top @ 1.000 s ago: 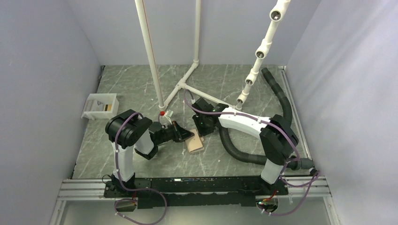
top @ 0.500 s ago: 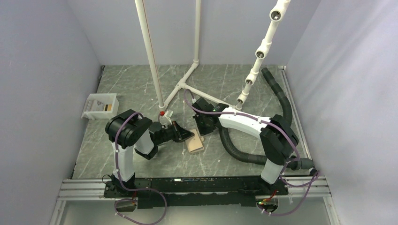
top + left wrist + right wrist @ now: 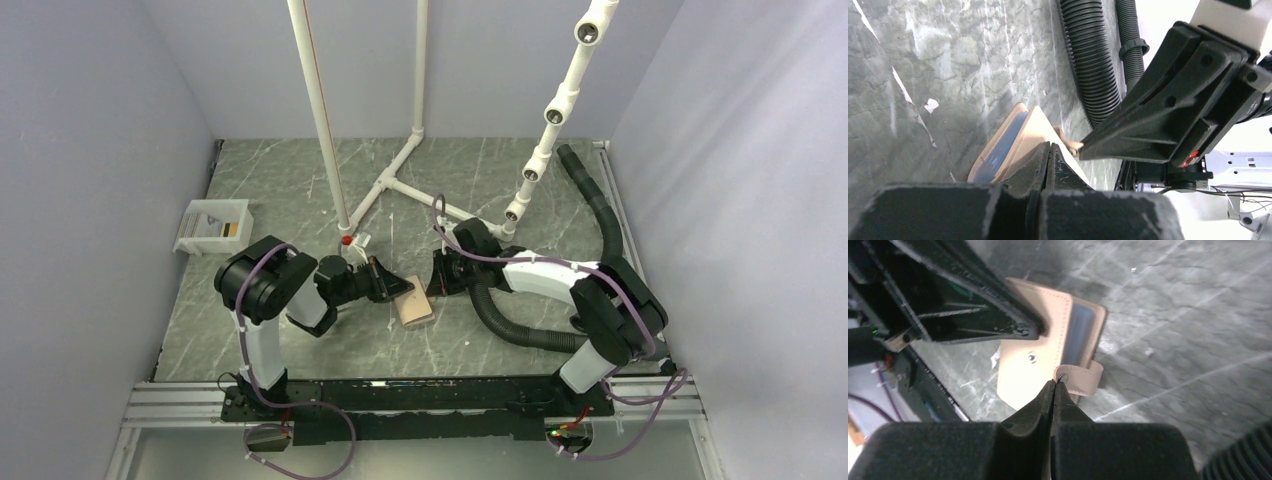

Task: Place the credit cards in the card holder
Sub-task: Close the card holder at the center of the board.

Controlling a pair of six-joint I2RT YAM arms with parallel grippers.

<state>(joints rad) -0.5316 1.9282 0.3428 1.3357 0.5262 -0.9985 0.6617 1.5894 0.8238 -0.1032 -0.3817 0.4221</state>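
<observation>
The card holder is a tan folding wallet lying mid-table, its cover lifted a little so the bluish pocket shows. Its closing tab sticks out at the side. My left gripper is shut, its tips resting against the cover. My right gripper is shut too, its tips touching the snap end of the tab; a pinch on the tab does not show. No credit cards are clearly visible; a dark shape in the white tray is too small to tell.
A white tray stands at the left wall. A white pipe frame rises behind the grippers. A black ribbed hose curls right of the holder and under the right arm. Grey walls close in both sides.
My right gripper has shut and turned, its tips staying by the holder's tab. The left arm has barely moved.
</observation>
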